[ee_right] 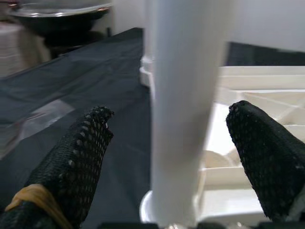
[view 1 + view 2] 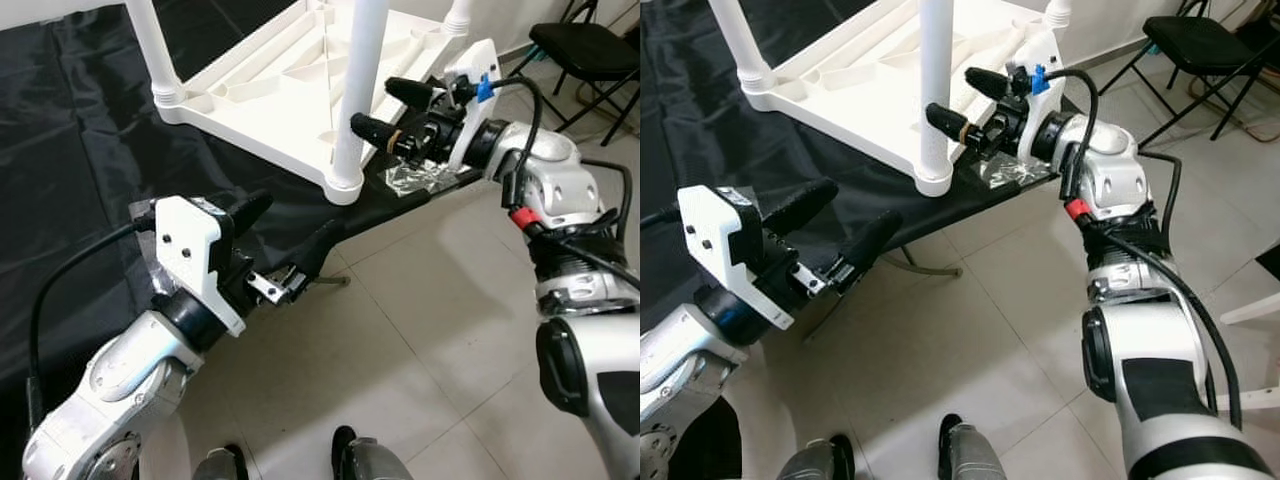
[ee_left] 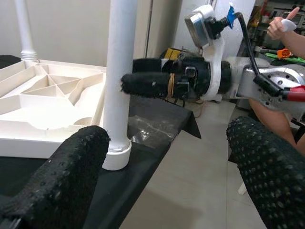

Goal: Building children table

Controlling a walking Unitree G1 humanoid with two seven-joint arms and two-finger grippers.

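Right gripper (image 2: 962,98) agape around table leg (image 2: 935,90)

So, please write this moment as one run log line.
step: leg fitting | right gripper: open around white leg | left gripper: open, apart | tabletop: upside down on black cloth

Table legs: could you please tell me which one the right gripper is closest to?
The near-corner leg, by the black cloth's edge, stands between the open right gripper's fingers; the other legs stand farther back.
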